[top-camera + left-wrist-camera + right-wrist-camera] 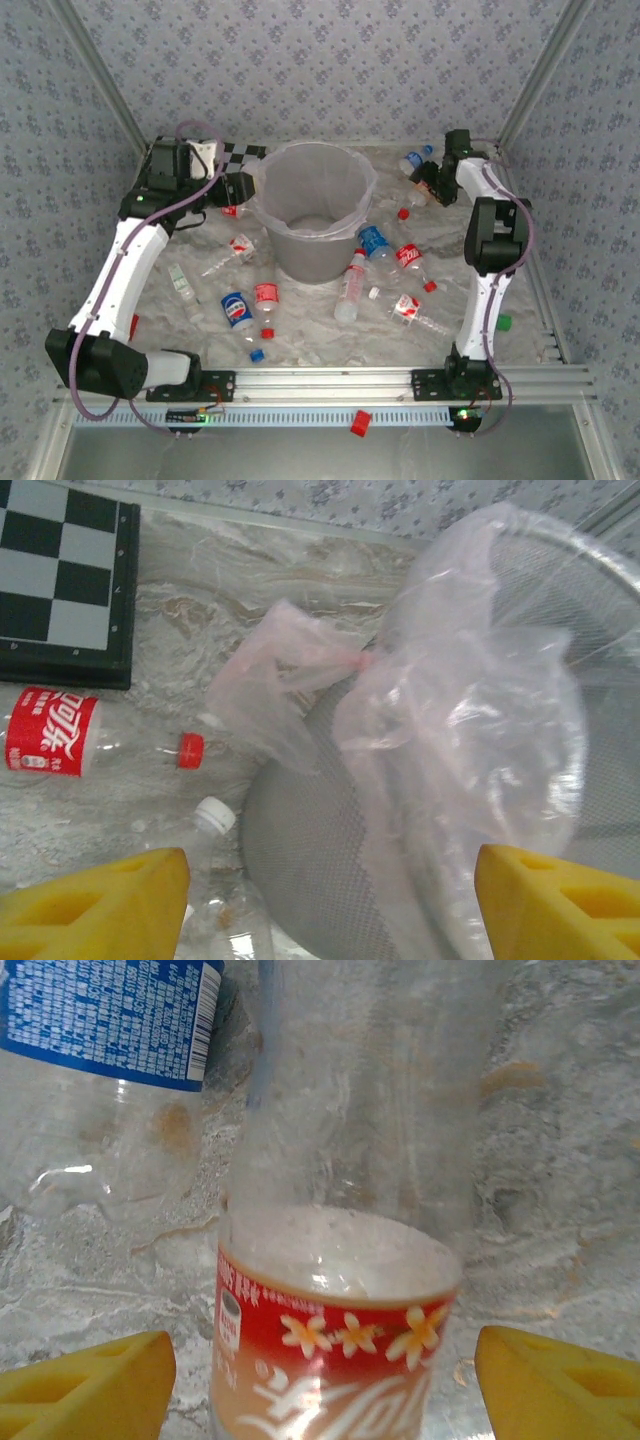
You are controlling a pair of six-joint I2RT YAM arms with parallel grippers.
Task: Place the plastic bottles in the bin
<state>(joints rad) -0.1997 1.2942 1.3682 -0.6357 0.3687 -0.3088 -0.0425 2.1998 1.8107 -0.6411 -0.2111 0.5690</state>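
Note:
The bin (312,205), a grey bucket lined with a clear bag, stands at the middle back of the table. Several plastic bottles lie around it, such as a blue-labelled one (237,310) and a red-labelled one (410,257). My left gripper (330,905) is open against the bin's left wall (330,860). A clear white-capped bottle (215,820) lies by its left finger. A red-labelled bottle (55,730) lies further left. My right gripper (325,1390) is open around a red-labelled bottle (335,1350), with a gap on each side. A blue-labelled bottle (110,1020) lies beside it.
A black-and-white chequered board (60,580) lies at the back left, behind the left gripper (243,190). Capped bottles lie at the front: a blue-capped one (257,355), a red-capped one (267,333); a flat red piece lies on the rail (361,422). The bag's loose edge (470,730) hangs over the bin rim.

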